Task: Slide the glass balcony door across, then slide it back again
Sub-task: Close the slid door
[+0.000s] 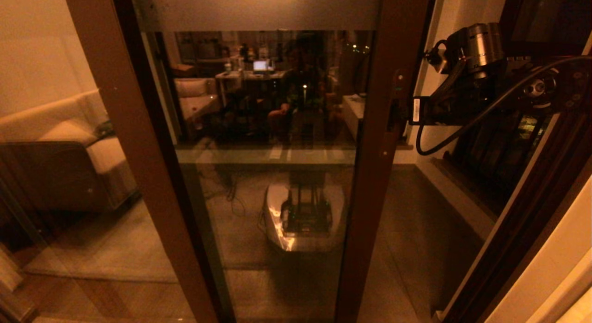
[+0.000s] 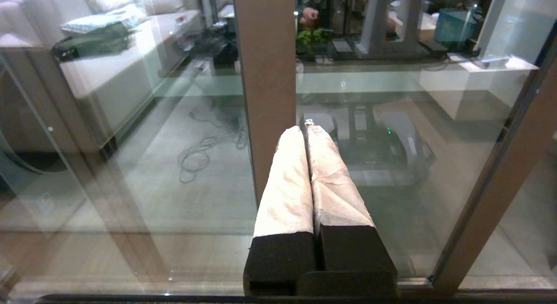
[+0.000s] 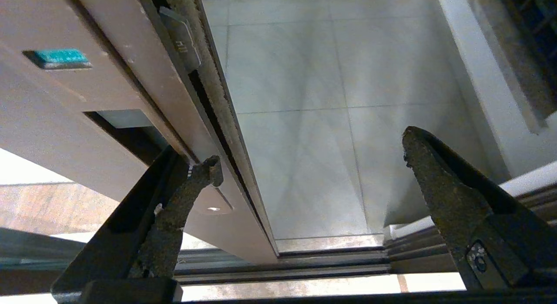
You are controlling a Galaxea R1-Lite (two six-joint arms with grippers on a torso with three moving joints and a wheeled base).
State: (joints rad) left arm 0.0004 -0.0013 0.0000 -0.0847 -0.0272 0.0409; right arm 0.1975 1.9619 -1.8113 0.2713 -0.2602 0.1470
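Reaching up at the right edge of the doorway, my right gripper (image 3: 309, 164) is sitting with its dark, rough-faced fingers spread wide apart and nothing clamped between them. One finger (image 3: 191, 186) is pressing against the brown stile of the tall brown-framed glass balcony door (image 1: 273, 175), at the narrow dark recessed handle slot (image 3: 126, 130), while the other finger is hanging free over the pale tiled balcony floor (image 3: 296, 99). I am seeing the small screw (image 3: 213, 209) on the stile right beside the touching fingertip, and the metal floor track (image 3: 330, 256) running across below.

From my head, the door is standing in the middle of the opening, its frosted top band (image 1: 254, 8) above the reflective pane, and its handle-side stile is meeting my right arm (image 1: 467, 73). An open gap is showing between that stile and the white wall.

I am holding my left gripper (image 2: 307, 129) low in front of the glass, its pale padded fingers pressed together, gripping nothing.
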